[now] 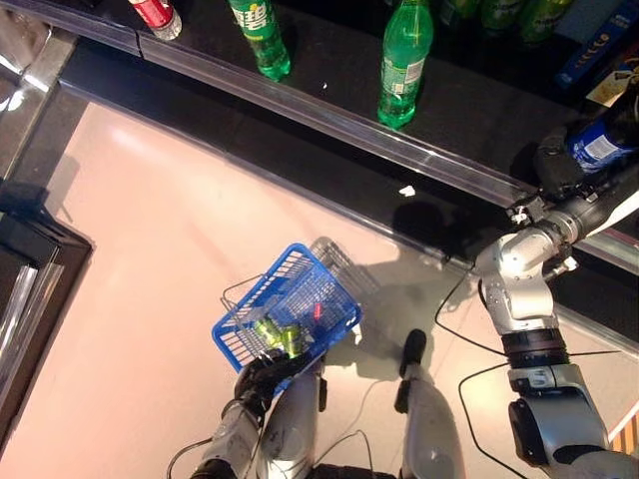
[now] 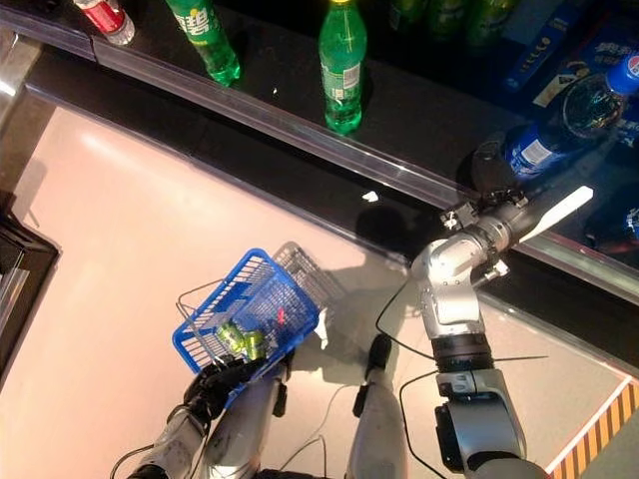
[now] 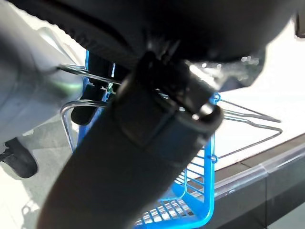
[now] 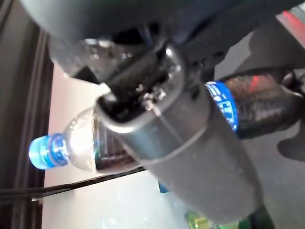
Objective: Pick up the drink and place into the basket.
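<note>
A dark cola bottle point(image 2: 559, 122) with a blue label and blue cap point(image 4: 43, 151) stands upright at the black shelf's right end. My right hand point(image 2: 489, 165) is at its lower part; in the right wrist view the thumb point(image 4: 190, 152) lies across the bottle and the dark fingers point(image 4: 286, 88) are still spread. The blue wire basket point(image 1: 256, 287) hangs low in front of me, its near side gripped by my left hand point(image 1: 265, 374). Green cans point(image 1: 275, 334) and a small red item point(image 1: 318, 311) lie inside it.
Two green bottles point(image 1: 404, 65) point(image 1: 262, 35) and a red-labelled one point(image 1: 155, 15) stand on the black shelf point(image 1: 329, 60), behind a metal rail point(image 1: 300, 105). More bottles and a blue box point(image 1: 599, 45) crowd the back right. A white scrap point(image 1: 406, 190) lies below the rail.
</note>
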